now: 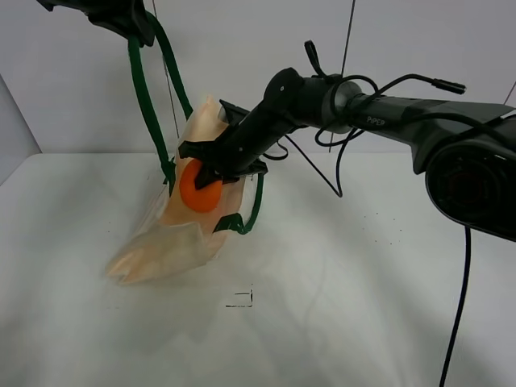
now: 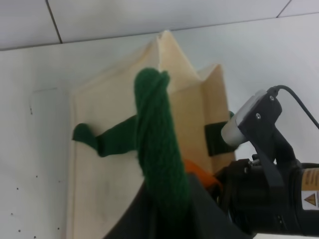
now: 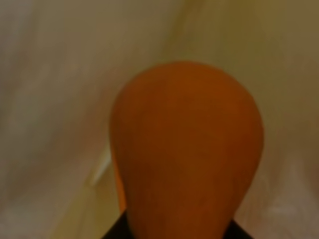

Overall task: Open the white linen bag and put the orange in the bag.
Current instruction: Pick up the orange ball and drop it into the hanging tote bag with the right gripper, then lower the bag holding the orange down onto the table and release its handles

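Observation:
The white linen bag (image 1: 173, 234) hangs tilted above the table, its lower end resting on the surface. My left gripper (image 1: 129, 24) at the top left is shut on one dark green handle (image 1: 143, 105) and holds the bag up; the handle (image 2: 157, 149) fills the left wrist view over the bag (image 2: 99, 164). My right gripper (image 1: 205, 173) is shut on the orange (image 1: 200, 189) and holds it at the bag's open mouth. In the right wrist view the orange (image 3: 187, 149) sits close up with cream bag fabric (image 3: 55, 89) around it.
The white table (image 1: 347, 306) carries a small dark mark (image 1: 240, 301) in front of the bag. The second green handle (image 1: 242, 218) hangs loose under my right gripper. The right arm (image 1: 387, 113) and its cables cross the upper right. A white wall stands behind.

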